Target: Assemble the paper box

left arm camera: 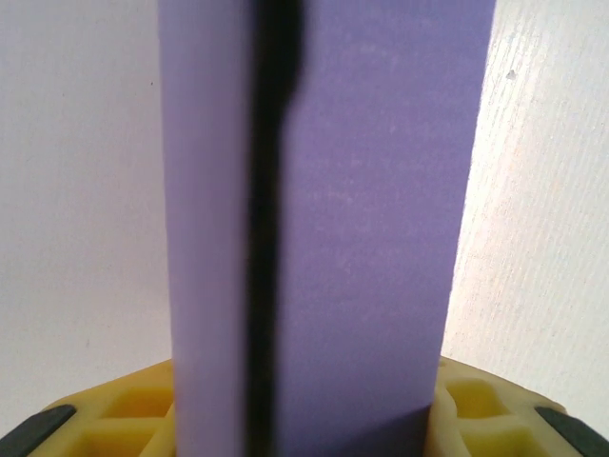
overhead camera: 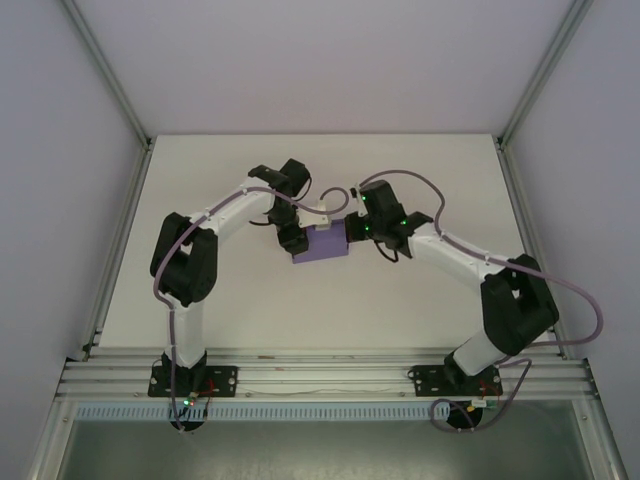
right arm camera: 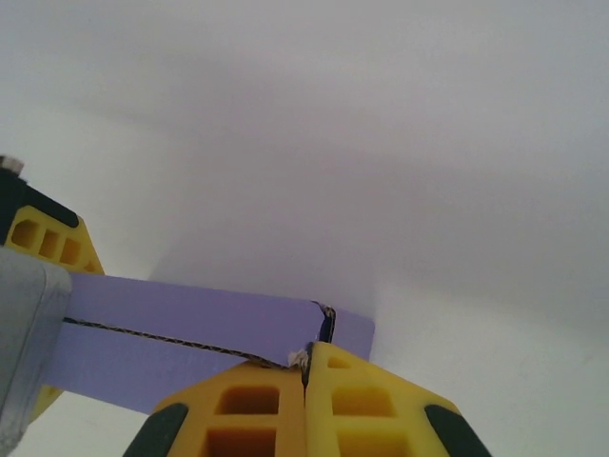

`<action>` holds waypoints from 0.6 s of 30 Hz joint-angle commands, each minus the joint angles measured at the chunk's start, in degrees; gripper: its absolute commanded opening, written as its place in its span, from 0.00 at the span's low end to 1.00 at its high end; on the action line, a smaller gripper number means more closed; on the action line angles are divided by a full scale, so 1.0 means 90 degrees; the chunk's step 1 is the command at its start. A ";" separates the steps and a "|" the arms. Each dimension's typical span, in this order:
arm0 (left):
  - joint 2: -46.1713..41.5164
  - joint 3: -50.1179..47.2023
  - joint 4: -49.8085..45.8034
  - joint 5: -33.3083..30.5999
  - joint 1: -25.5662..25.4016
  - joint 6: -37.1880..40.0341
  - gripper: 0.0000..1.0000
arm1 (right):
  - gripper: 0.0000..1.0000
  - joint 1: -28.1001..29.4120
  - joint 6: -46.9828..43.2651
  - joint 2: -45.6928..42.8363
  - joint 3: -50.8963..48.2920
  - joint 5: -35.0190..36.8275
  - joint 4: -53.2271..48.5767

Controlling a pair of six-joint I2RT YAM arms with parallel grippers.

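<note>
The purple paper box (overhead camera: pixel 322 246) hangs just above the white table between both arms. My left gripper (overhead camera: pixel 297 238) grips its left end. In the left wrist view the paper box (left arm camera: pixel 371 219) stands upright between the yellow fingers (left arm camera: pixel 124 409) of my left gripper (left arm camera: pixel 304 405), with a dark seam running down it. My right gripper (overhead camera: pixel 358 228) is at the box's right end. In the right wrist view my right gripper (right arm camera: pixel 306 350) is shut, its tips against the box's (right arm camera: pixel 190 314) corner where a flap edge meets the side. Whether card is pinched there is unclear.
The white table (overhead camera: pixel 320 300) is walled in by white panels and aluminium posts (overhead camera: pixel 520 110). A slotted metal rail (overhead camera: pixel 320 375) with both arm bases runs along the near edge. The left gripper's yellow finger (right arm camera: pixel 48 238) shows at the left of the right wrist view.
</note>
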 commanded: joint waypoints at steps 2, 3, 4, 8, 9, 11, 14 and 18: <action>0.0015 -0.0116 0.0481 -0.0018 -0.0039 -0.0115 0.49 | 0.00 0.0306 -0.0666 0.0164 -0.0653 0.0714 0.0345; -0.0026 -0.0109 0.0536 -0.0020 -0.0041 -0.0180 0.49 | 0.00 0.0307 -0.0549 0.0203 -0.0637 0.0777 0.0365; -0.0069 -0.0102 0.0592 -0.0021 -0.0044 -0.0257 0.54 | 0.00 0.0317 -0.0502 0.0218 -0.0590 0.0730 0.0329; -0.0368 -0.0097 0.0704 0.0028 -0.0040 -0.0425 0.76 | 0.00 0.0375 -0.0116 0.0079 -0.0346 0.1050 0.0074; -0.0425 -0.0152 0.0779 -0.0004 -0.0039 -0.0513 0.85 | 0.00 0.0380 -0.0045 0.0050 -0.0296 0.1079 -0.0021; -0.0868 -0.0397 0.1112 -0.0241 -0.0039 -0.0859 1.00 | 0.00 0.0394 0.0030 0.0001 -0.0263 0.0983 -0.0069; -0.1567 -0.1119 0.1962 -0.0941 -0.0031 -0.1651 1.00 | 0.00 0.0450 0.0085 0.0125 -0.0184 0.1078 -0.0167; -0.2584 -0.2169 0.2805 -0.1955 -0.0025 -0.3310 1.00 | 0.00 0.0614 0.0059 0.0305 0.0052 0.1472 -0.0510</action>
